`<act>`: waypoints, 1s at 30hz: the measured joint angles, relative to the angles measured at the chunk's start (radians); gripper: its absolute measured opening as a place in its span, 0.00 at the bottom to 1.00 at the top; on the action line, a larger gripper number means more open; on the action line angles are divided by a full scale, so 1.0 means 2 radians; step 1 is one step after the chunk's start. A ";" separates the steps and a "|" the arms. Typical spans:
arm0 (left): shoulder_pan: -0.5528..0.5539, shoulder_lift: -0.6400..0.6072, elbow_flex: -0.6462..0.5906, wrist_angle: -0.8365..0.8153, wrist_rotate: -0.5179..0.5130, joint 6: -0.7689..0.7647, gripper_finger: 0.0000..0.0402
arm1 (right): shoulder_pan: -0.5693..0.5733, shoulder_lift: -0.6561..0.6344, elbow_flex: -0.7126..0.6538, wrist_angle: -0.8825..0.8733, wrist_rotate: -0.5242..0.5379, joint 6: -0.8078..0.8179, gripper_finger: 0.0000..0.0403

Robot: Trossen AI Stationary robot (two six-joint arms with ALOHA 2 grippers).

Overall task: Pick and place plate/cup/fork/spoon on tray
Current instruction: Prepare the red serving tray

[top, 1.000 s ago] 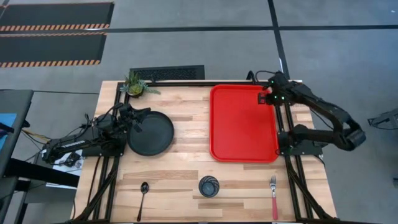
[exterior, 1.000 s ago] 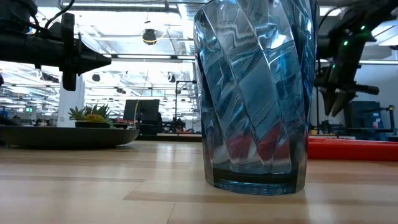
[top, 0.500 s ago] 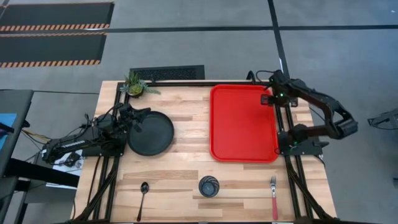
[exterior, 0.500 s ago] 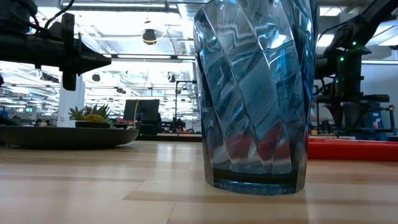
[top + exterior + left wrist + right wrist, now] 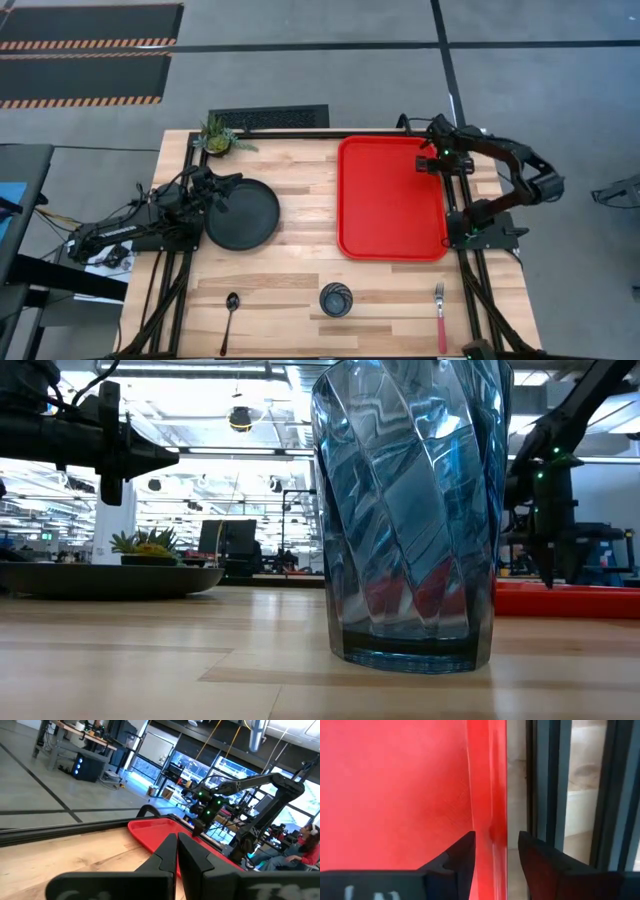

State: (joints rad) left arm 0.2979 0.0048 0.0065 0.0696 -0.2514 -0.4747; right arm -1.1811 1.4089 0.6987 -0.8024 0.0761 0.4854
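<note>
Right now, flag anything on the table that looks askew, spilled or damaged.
Nothing stands out. The tray lies square and empty; the plate, spoon, cup and fork lie apart on the table, cup upright. The right tool hangs open over the tray's right rim.

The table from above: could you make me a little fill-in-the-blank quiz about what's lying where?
1. The tray is coloured ____.
2. The cup stands between the spoon and the ____.
3. The right hand, fingers open, straddles the rim of the ____.
4. The left hand, shut, sits at the edge of the ____.

Missing words: red; fork; tray; plate
</note>
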 joint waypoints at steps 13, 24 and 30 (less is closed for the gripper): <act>0.000 0.000 0.000 0.000 0.000 -0.001 0.00 | 0.006 0.040 0.002 0.022 -0.036 -0.010 0.27; 0.000 0.000 0.000 0.000 0.000 -0.003 0.00 | 0.006 0.017 0.002 0.023 -0.044 -0.014 0.15; 0.000 0.000 0.000 0.000 0.000 -0.004 0.00 | 0.007 -0.029 0.003 0.022 -0.043 -0.003 0.14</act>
State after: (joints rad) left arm 0.2977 0.0051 0.0065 0.0696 -0.2504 -0.4828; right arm -1.1678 1.3501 0.7052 -0.7588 -0.0092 0.4794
